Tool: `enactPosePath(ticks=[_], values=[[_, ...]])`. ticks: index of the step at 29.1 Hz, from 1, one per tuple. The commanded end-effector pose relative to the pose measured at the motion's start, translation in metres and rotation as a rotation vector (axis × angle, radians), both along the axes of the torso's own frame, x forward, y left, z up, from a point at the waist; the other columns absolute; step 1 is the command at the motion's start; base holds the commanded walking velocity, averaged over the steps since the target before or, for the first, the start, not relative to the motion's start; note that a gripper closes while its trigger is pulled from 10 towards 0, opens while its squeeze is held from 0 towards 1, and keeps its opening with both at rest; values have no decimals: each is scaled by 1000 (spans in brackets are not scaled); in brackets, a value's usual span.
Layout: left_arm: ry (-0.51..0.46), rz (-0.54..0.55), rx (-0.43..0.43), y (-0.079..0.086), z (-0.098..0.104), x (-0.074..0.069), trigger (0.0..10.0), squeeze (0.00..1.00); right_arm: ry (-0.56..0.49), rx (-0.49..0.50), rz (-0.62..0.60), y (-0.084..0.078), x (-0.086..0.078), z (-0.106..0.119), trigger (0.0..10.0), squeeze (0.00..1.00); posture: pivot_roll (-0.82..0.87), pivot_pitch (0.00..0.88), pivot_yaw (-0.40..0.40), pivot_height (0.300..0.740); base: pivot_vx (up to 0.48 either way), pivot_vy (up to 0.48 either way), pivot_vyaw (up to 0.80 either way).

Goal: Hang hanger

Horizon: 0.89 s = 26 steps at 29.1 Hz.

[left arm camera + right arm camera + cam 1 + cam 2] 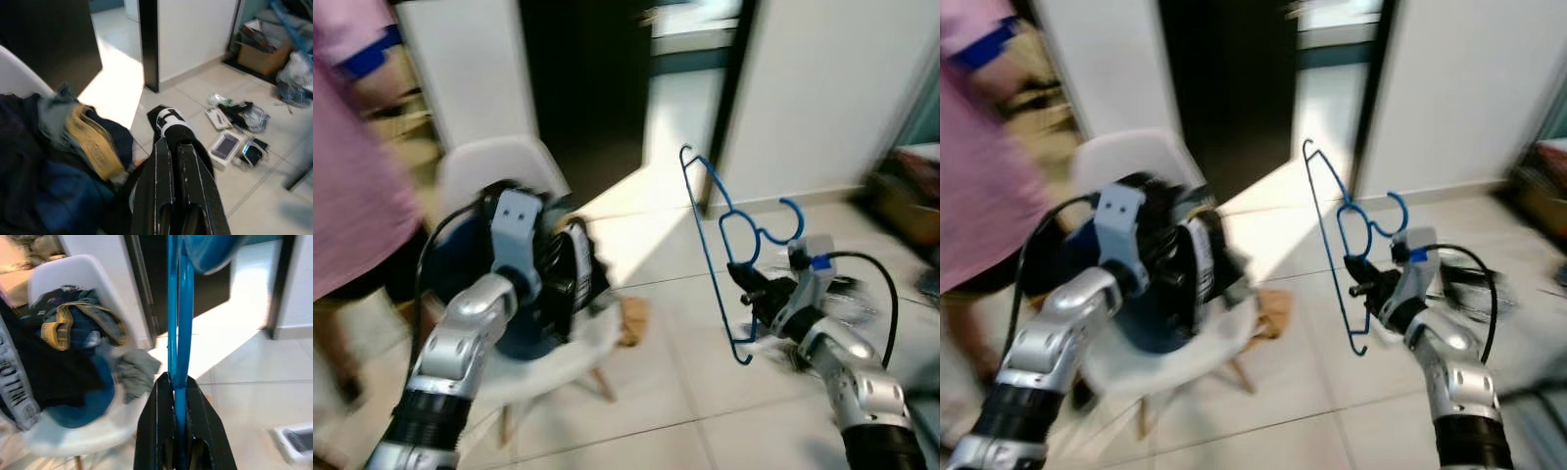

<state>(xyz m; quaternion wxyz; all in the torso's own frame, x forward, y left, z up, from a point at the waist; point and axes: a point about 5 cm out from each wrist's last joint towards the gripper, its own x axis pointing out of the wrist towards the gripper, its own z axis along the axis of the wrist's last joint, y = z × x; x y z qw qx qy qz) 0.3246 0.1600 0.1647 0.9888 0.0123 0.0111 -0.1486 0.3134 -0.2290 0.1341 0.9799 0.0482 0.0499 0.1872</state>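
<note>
Carrying is the step you're on, far as I can judge: in the left eye view your right tool [751, 294] is clenched on the blue hanger [717, 257], holding it edge-on and roughly upright out in front over the tiled floor [685, 372], hook end curling toward the white wall. Your left tool [592, 279] is up by the white chair [499, 162] that's heaped with dark clothes. A person in a pink top [347, 186] stands at the left edge. Everything's smeared, so you're probably mid-walk or mid-turn.

Right eye view, same story: hanger [1332, 245] well apart from the chair, dark doorway [1224, 88] ahead between the white walls. No rail or rod anywhere I can spot.

Left wrist view: the two black fingers [188, 166] sit closed on a black garment with a white band, so that tool is holding clothing, hanging over the clothes pile [54, 161]. Bits of gadgets lie on the floor beyond.

Right wrist view: fingers [200, 426] pinch the blue wire [178, 333] tight, chair in the background.

Next up, I'd guess you need to find whatever rail it hangs on, then line the hook up over it.
</note>
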Motion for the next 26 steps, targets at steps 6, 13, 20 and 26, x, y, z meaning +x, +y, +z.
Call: enactPosePath(ticks=[6, 13, 20, 26], values=[[45, 100, -13, 16, -21, -7, 10000, 0, 56, -63, 15, 10, 7, -5, 10000, 0, -35, 0, -43, 740, -306, 0, -800], [35, 140, -41, 17, -27, -9, 10000, 0, 78, -106, 20, 12, 14, -4, 10000, 0, -39, 0, -112, 740, -287, 0, -800], [-35, 88, -24, 4, -11, -4, 10000, 0, 53, -112, 4, 14, 19, -1, 10000, 0, -18, 0, -99, 740, 0, 0, -571], [-109, 8, 4, -8, 18, 11, 10000, 0, 23, -121, 73, 22, 13, 5, 10000, 0, -40, 0, -52, 740, 0, 0, 0]])
